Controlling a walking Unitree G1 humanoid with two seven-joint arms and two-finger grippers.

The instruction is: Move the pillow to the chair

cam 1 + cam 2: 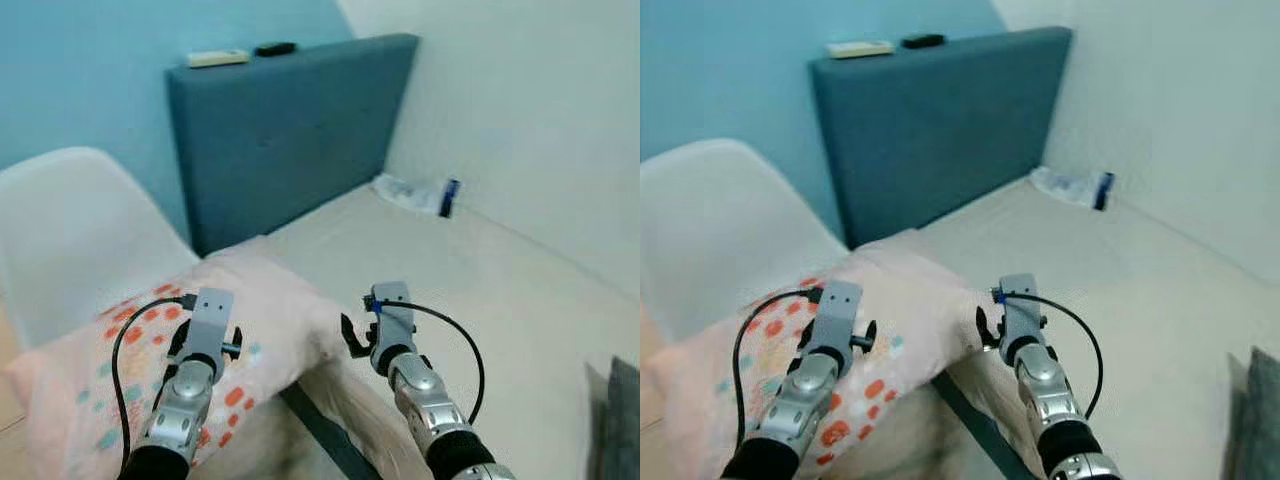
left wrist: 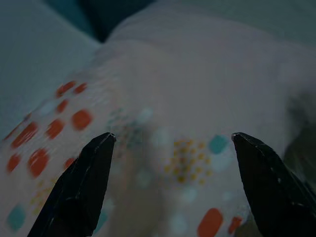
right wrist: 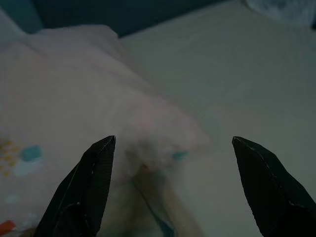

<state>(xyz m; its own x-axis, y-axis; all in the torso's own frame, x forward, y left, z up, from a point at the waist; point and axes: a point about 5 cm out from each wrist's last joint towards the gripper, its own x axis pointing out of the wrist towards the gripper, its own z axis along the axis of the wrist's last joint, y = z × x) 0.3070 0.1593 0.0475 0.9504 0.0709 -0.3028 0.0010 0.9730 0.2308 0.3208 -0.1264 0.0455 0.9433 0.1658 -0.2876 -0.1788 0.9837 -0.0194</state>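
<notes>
Across the bed (image 1: 480,270), biggest thing here, there's wide bare mattress to the robot's right and ahead, w/ the blue headboard (image 1: 290,130) closing the far end and pale walls beyond; plenty of room to swing that way, but that's away from the goal. The white chair (image 1: 70,230) stands at the robot's left, hard up near the bed's edge, its curved back rising behind the pillow (image 1: 250,320). The pillow itself looks to span bed corner and chair seat, 1 end drooping toward the floor side at lower left; can't tell how much weight the seat carries. Risks, imo: it's soft and floppy, so a pinch on 1 corner may just bunch the cover; if released half-on, it could slide off into the gap between bed and chair; a push leftward could nudge the light chair away. Left end effector (image 2: 170,143) hovers just over the dotted cover, fingers spread wide, nothing held. Right end effector (image 3: 170,143) is over the pillow's right corner by the bed edge, fingers also apart, empty. Smaller bits: a plastic packet (image 1: 420,193) by the far wall, 2 small items atop the headboard, well apart from the work.
</notes>
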